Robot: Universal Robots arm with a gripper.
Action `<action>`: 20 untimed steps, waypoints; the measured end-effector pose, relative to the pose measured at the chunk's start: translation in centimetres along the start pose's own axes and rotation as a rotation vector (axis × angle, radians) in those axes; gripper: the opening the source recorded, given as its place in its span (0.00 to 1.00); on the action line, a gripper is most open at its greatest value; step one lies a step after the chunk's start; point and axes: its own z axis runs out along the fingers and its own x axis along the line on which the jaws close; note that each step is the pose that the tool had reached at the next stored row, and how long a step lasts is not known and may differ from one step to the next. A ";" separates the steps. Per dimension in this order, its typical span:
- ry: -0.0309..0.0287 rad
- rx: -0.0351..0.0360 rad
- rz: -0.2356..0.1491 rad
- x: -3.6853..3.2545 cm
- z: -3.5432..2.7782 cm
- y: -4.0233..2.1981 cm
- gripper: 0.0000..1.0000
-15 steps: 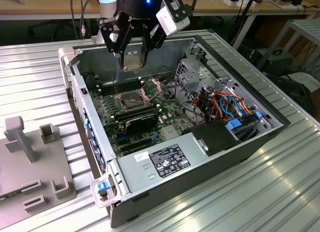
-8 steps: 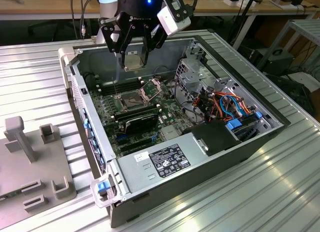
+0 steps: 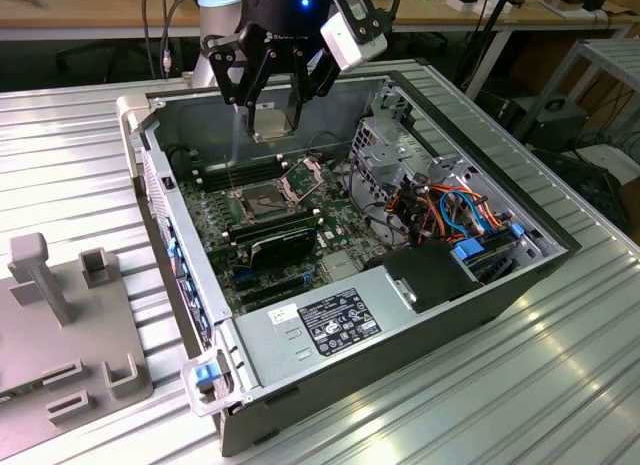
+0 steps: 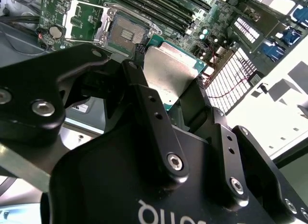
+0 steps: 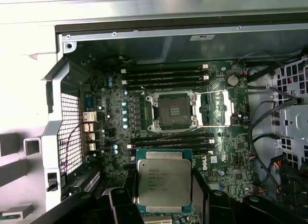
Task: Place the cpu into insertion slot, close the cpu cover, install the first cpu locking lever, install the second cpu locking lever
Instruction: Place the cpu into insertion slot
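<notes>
The gripper [image 3: 272, 107], black metal with jointed link arms, hangs over the far end of an open computer case [image 3: 480, 305]. Its two fingers [image 4: 144, 106] are pressed against opposite edges of the cpu [image 5: 163, 182], pinching it. The cpu is a flat square with a dull silver-grey metal face on a thin green rim. It carries faint etched print that cannot be made out. It is held in the air above the green circuit board [image 5: 103, 111], clear of it and touching nothing but the fingers.

The insertion slot [image 5: 172, 111] is a dark square socket with a bright metal rim near the middle of the board, and it holds nothing. The cpu cover [image 5: 215, 108], a thin metal frame with a large cut-out, is swung open and lies just beside the slot along one edge.

Long black memory slots [image 5: 166, 75] sit on two opposite sides of the socket.

At the near end of the case is a power supply [image 3: 430, 275], a silver-grey metal box with a white-printed black label [image 3: 338, 322]. Orange and blue cables [image 3: 455, 210] bunch at the exterior view's right.

The case rests on a ribbed aluminium table [image 3: 560, 385]. A grey moulded fixture [image 3: 60, 315] sits at the table's edge on the exterior view's left.
</notes>
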 end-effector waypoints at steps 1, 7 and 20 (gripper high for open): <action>0.0000 0.0000 0.000 -0.06 0.00 0.01 0.55; 0.0000 0.0001 0.000 -0.39 0.01 0.03 0.55; 0.0000 0.0000 0.000 -1.22 0.04 0.09 0.55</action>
